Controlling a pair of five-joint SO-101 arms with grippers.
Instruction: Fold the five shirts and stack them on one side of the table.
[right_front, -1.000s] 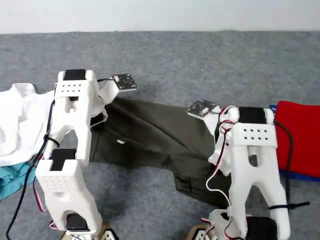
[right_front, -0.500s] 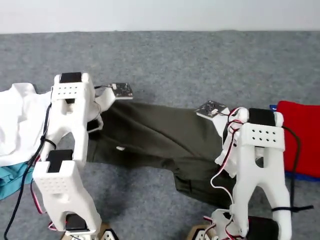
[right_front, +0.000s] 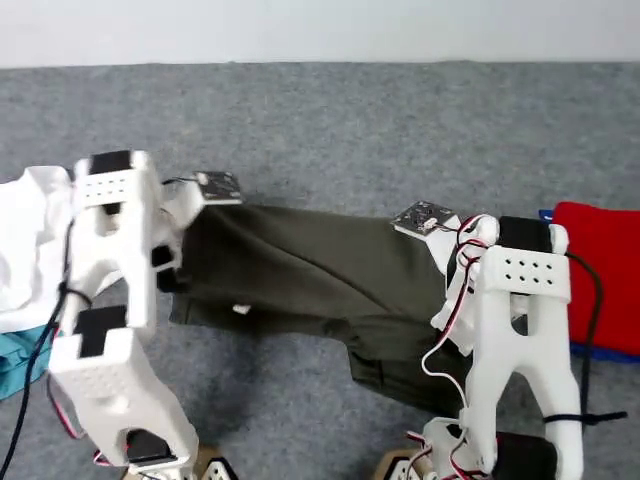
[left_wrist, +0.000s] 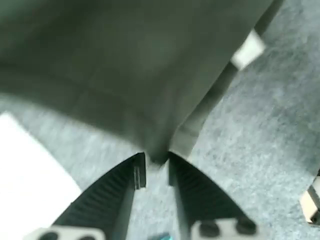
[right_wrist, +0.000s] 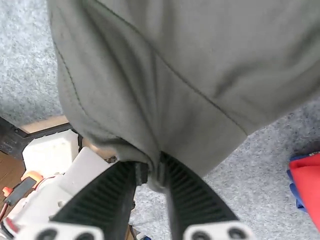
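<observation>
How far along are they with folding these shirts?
Done, it seems: a red shirt lies neatly on a blue shirt at the right. In hand: the left gripper and the right gripper each pinch an edge of the olive shirt, spread between them. Left to do: a white shirt and a teal shirt lie crumpled at the left.

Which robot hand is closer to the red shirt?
Right. The right hand holds the olive shirt beside the red shirt; the left hand holds it far off, by the white shirt.
</observation>
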